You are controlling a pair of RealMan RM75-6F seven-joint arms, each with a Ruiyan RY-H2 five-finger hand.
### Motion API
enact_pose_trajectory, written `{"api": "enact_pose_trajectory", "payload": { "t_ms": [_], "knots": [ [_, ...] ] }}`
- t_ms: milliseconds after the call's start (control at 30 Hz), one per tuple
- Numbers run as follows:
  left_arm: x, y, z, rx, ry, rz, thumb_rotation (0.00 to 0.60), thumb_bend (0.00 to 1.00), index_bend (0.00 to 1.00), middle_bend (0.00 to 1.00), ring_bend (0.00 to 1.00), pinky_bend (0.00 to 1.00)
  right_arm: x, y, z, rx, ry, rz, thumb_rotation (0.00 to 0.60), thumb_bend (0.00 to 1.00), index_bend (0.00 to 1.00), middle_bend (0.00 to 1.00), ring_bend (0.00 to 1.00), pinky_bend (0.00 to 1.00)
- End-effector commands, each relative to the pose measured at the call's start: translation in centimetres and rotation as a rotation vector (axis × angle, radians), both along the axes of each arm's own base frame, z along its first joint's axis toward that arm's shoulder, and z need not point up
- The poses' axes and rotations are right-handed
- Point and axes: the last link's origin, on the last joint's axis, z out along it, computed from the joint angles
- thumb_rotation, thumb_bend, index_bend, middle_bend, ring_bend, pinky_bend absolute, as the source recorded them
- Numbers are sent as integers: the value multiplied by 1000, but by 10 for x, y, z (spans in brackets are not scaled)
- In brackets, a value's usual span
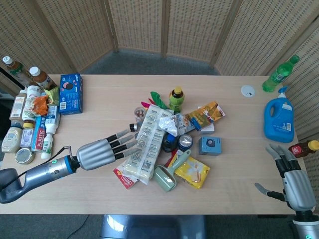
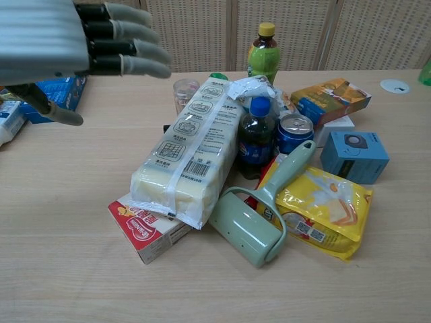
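My left hand (image 1: 102, 151) hovers open with fingers stretched out, its fingertips at the left edge of a long pale wrapped pack (image 1: 145, 144). The chest view shows that hand (image 2: 64, 40) high at the upper left, above the table, holding nothing. The pack (image 2: 192, 151) leans on a red and white box (image 2: 145, 232). Beside it lie a green lint roller (image 2: 259, 212), a yellow snack bag (image 2: 323, 205), a dark cola bottle (image 2: 254, 138) and a blue can (image 2: 294, 131). My right hand (image 1: 295, 185) stays open at the table's near right corner, touching nothing.
A blue detergent jug (image 1: 279, 119) and a green bottle (image 1: 279, 73) stand at the right edge. Bottles, jars and a blue biscuit box (image 1: 71, 93) crowd the left edge. A green tea bottle (image 2: 263, 50), a small blue box (image 2: 353, 155) and an orange packet (image 2: 331, 97) ring the pile.
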Motion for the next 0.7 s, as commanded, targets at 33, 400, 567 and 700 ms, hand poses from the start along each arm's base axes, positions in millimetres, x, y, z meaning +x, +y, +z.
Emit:
{"api": "enact_pose_trajectory", "payload": {
  "t_ms": [33, 400, 567, 700],
  "knots": [
    [15, -2, -22, -17, 117, -92, 600, 0, 0, 0, 0, 0, 0, 1, 2, -3, -9, 1, 600, 0, 0, 0, 0, 0],
    [37, -7, -64, -35, 229, -197, 600, 0, 0, 0, 0, 0, -1, 1, 10, -20, -48, 1, 600, 0, 0, 0, 0, 0],
    [46, -10, -87, -62, 256, -198, 600, 0, 0, 0, 0, 0, -3, 1, 14, -27, -61, -7, 600, 0, 0, 0, 0, 0],
    [50, -9, -103, -70, 282, -196, 600, 0, 0, 0, 0, 0, -5, 0, 17, -33, -72, -13, 600, 0, 0, 0, 0, 0]
  ]
}}
